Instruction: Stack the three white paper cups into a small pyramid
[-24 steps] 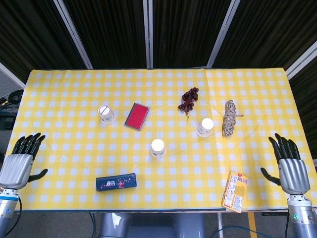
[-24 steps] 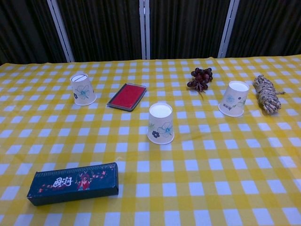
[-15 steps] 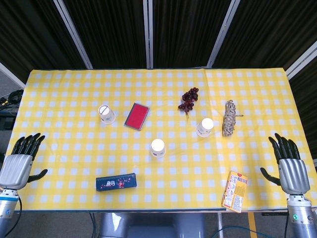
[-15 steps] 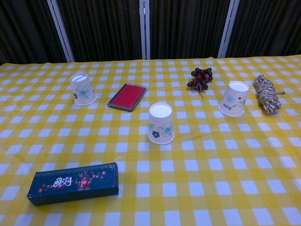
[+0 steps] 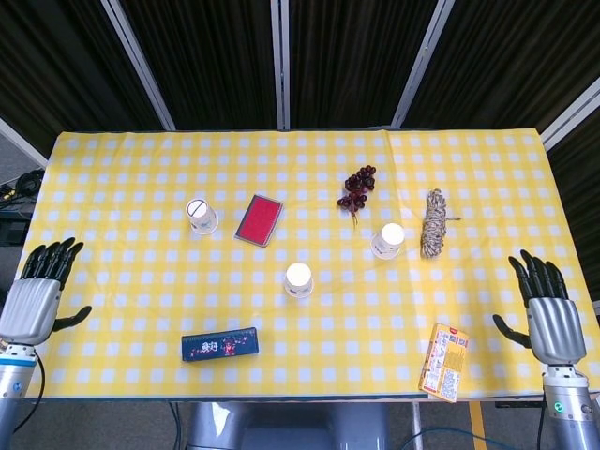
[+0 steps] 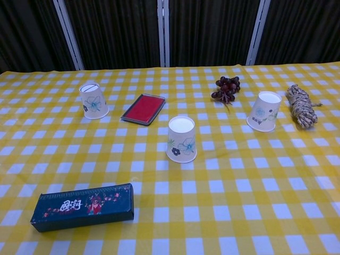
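Three white paper cups with flower prints stand upside down and apart on the yellow checked table. The left cup (image 5: 202,216) (image 6: 94,100) is beside a red case. The middle cup (image 5: 299,279) (image 6: 181,139) stands nearest the front. The right cup (image 5: 387,240) (image 6: 264,111) is close to a rope bundle. My left hand (image 5: 37,295) hovers at the table's left edge, fingers spread, holding nothing. My right hand (image 5: 546,309) hovers at the right edge, fingers likewise spread and empty. Neither hand shows in the chest view.
A red case (image 5: 259,219) lies between the left and middle cups. Dark grapes (image 5: 357,187) and a rope bundle (image 5: 433,223) flank the right cup. A dark blue box (image 5: 219,344) lies front left, a yellow snack box (image 5: 445,361) front right.
My left hand has drifted slightly forward along the table's edge. The right hand has barely moved. The cups stand as before.
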